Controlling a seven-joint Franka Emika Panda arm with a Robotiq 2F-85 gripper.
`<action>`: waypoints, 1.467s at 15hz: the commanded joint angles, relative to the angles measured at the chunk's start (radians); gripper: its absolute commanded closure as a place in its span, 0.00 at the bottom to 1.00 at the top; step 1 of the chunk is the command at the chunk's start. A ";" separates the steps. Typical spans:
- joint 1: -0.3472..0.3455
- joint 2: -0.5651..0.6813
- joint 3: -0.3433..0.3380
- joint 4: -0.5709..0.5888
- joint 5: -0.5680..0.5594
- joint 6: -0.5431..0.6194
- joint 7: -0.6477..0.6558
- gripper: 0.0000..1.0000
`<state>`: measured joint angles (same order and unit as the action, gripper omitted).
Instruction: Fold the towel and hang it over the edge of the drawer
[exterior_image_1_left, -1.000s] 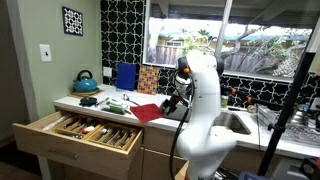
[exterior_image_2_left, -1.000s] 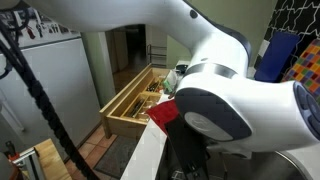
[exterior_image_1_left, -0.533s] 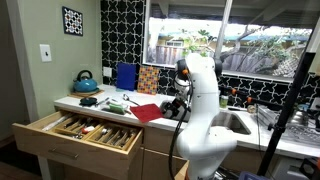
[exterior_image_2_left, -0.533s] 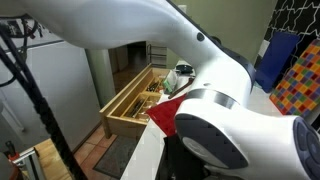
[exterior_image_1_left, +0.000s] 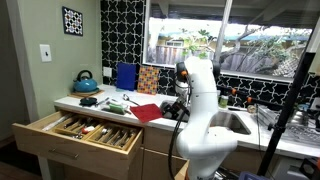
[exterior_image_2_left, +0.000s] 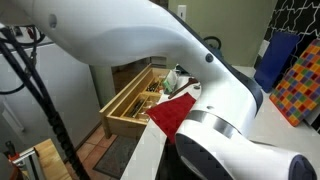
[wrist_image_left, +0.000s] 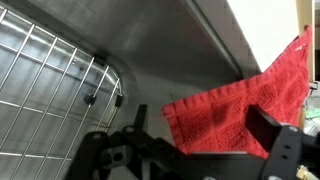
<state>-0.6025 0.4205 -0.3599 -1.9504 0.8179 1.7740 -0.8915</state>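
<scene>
Towel: a red cloth towel (exterior_image_1_left: 147, 111) lies spread on the white countertop (exterior_image_1_left: 100, 98) above the open light-wood drawer (exterior_image_1_left: 62, 146). It is not draped over the drawer's edge.
Towel, closer: in an exterior view the towel (exterior_image_2_left: 172, 113) is at the counter's edge. Its far corner disappears behind the white robot arm (exterior_image_2_left: 200, 60).
Pincer: in the wrist view the black gripper (wrist_image_left: 195, 152) has its fingers spread wide. The towel (wrist_image_left: 235, 110) shows between them, and contact cannot be made out.
Arm: it fills most of one exterior view, hiding the gripper there.
Drawer contents: cutlery in a wooden organizer tray.
Wrist background: a wire rack (wrist_image_left: 45, 90) on grey metal, cut off at the left.
Counter back: a teal kettle (exterior_image_1_left: 86, 81).
</scene>
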 joint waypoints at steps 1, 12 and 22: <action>-0.030 0.016 0.022 -0.011 0.070 0.014 -0.013 0.02; -0.038 0.038 0.031 -0.007 0.155 0.004 -0.021 0.36; -0.016 -0.042 0.022 -0.019 0.137 0.002 -0.036 1.00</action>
<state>-0.6215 0.4173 -0.3403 -1.9478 0.9573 1.7740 -0.9148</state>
